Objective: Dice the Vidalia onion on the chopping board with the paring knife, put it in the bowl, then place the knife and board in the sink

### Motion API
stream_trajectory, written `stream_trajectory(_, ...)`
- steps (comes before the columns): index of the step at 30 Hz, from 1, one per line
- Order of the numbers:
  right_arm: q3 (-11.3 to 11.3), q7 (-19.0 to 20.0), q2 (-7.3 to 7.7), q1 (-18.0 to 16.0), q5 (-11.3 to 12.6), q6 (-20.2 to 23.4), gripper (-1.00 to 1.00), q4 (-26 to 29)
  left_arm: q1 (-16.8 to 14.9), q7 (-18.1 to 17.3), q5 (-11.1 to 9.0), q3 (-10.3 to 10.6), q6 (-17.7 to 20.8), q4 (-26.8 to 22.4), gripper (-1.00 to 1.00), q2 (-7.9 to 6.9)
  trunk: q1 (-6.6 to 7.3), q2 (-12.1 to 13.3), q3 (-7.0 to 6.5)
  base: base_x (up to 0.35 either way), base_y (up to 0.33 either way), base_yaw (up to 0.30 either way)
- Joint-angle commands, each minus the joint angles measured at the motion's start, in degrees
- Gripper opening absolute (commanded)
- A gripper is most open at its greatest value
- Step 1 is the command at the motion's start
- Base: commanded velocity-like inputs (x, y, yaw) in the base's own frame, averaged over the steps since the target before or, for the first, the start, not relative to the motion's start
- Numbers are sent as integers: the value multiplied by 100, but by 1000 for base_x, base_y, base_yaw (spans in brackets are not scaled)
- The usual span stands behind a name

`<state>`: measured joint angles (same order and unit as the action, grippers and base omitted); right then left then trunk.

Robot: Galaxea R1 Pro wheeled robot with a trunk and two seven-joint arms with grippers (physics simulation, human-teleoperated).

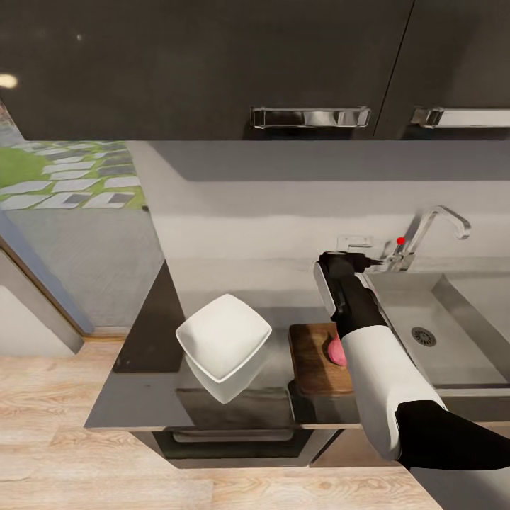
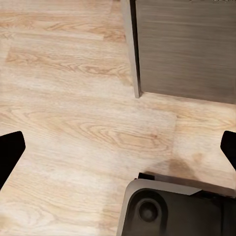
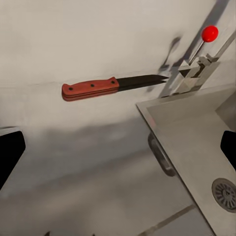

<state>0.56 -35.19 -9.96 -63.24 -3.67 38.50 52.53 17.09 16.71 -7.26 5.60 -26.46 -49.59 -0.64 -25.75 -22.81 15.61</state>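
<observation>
Reddish-brown and slim, the handle of the paring knife [image 3: 91,89] faces the right claw [image 3: 118,147], with the short dark blade running on toward the faucet [image 3: 196,64]. The knife lies flat on the table [image 1: 212,283] along its back edge by the wall, just beside the rear corner of the sink [image 1: 425,333]. Its long axis runs parallel to that back edge, crosswise to the claw's line of approach, so the fingers would likely close along the knife's length. In the right wrist view the two dark fingertips [image 3: 10,152] stand wide apart with nothing between them.

On the head view the right arm reaches over the chopping board [image 1: 312,358], where the Vidalia onion [image 1: 336,350] already rests, partly hidden by the forearm. The bowl [image 1: 223,336] sits on the table beside the board, toward the table's front edge.

The right arm is plainly the nearer one. The left claw [image 2: 118,147] hangs spread and empty above the wood floor [image 2: 73,123], well away from the table.
</observation>
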Motion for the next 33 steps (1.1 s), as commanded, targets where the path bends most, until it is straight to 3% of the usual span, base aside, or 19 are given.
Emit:
stream_trajectory(1,8,5,-4,-5,-38,43,100,3,1,25,-56,29,-17,-7,100,-7,-3,-11,10,1,1,0)
stream_trajectory(33,24,39,31,19,-8,43,100,-84,0,25,-56,29,-17,-7,100,-12,-3,-11,268,133,26,0)
